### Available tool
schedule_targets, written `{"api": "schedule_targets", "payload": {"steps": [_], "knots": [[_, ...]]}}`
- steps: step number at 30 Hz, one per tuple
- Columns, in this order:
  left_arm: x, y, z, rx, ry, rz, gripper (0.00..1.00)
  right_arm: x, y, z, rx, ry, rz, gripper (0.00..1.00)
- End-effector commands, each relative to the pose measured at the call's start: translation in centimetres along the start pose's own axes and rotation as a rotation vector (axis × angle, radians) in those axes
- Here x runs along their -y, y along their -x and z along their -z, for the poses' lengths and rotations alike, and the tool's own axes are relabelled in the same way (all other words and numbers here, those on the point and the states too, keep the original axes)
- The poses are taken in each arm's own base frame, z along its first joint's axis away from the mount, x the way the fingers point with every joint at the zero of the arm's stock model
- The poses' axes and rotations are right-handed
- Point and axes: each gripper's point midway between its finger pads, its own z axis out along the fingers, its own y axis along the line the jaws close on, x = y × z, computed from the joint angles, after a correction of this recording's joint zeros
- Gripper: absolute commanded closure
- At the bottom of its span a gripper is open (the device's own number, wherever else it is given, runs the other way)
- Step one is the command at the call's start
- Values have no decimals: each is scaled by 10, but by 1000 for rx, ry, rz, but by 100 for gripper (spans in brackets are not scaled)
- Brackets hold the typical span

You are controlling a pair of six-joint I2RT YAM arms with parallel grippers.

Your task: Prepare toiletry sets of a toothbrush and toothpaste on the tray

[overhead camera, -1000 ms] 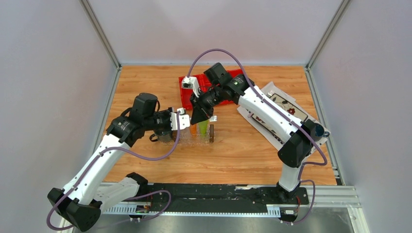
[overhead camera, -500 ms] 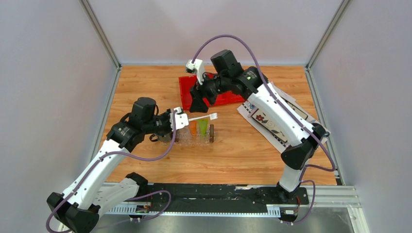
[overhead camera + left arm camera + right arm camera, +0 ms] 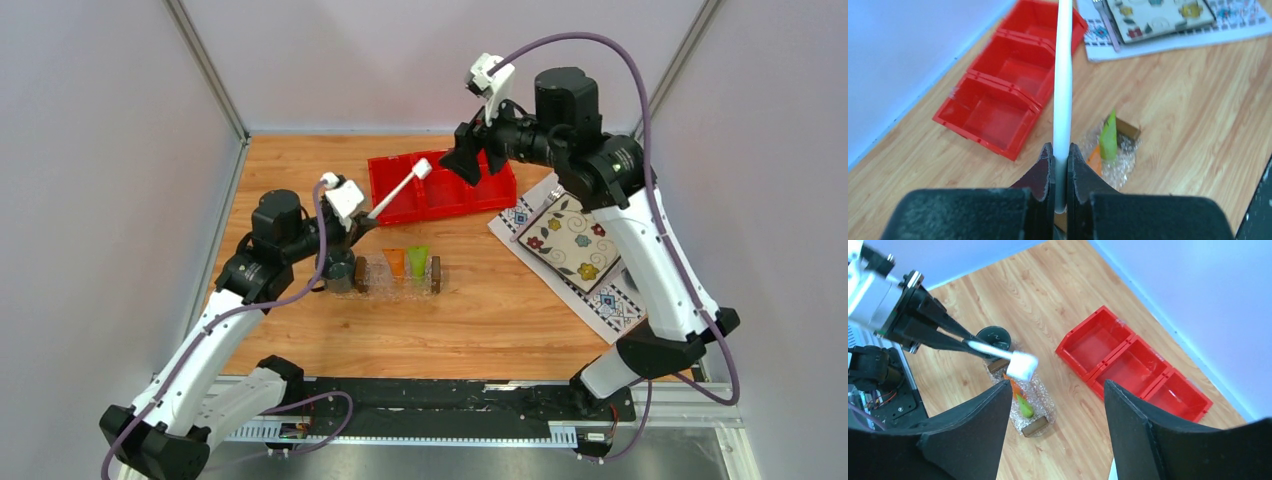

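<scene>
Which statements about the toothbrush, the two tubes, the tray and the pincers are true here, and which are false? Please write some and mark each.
1. The left pincer is shut on the toothbrush. True.
2. The green tube and the orange tube are in the tray. True.
3. The right pincer grips the green tube. False: it is open and holds nothing.
4. The toothbrush lies in the tray. False: it is held up in the air, and in the top view its head shows over the red bin.
</scene>
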Motion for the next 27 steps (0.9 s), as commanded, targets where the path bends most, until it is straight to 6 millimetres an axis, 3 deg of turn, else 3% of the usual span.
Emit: {"api": "schedule_targets", "payload": {"steps": [1, 6, 7, 12, 13, 14, 21, 27], "knots": [[-25, 70, 7, 222, 75, 151, 100, 2, 30, 28, 115, -57, 23, 29], [-27, 109, 11, 357, 22, 308, 100, -14, 26, 20, 130, 39, 3, 29], [-22, 116, 11, 387, -27, 316, 100, -18, 19, 15, 119, 68, -14, 29], [2, 149, 19, 543, -236, 414, 100, -50, 17, 1, 181, 278, -40, 29], [11, 153, 22, 557, -299, 471, 100, -55, 26, 2, 220, 306, -42, 29], [14, 160, 27, 615, -326, 443, 100, -58, 20, -2, 216, 332, -56, 29], [34, 165, 36, 652, -467, 456, 100, -84, 36, 2, 275, 510, -100, 29], [41, 161, 36, 660, -484, 464, 100, -86, 43, -1, 287, 534, -119, 29]]}}
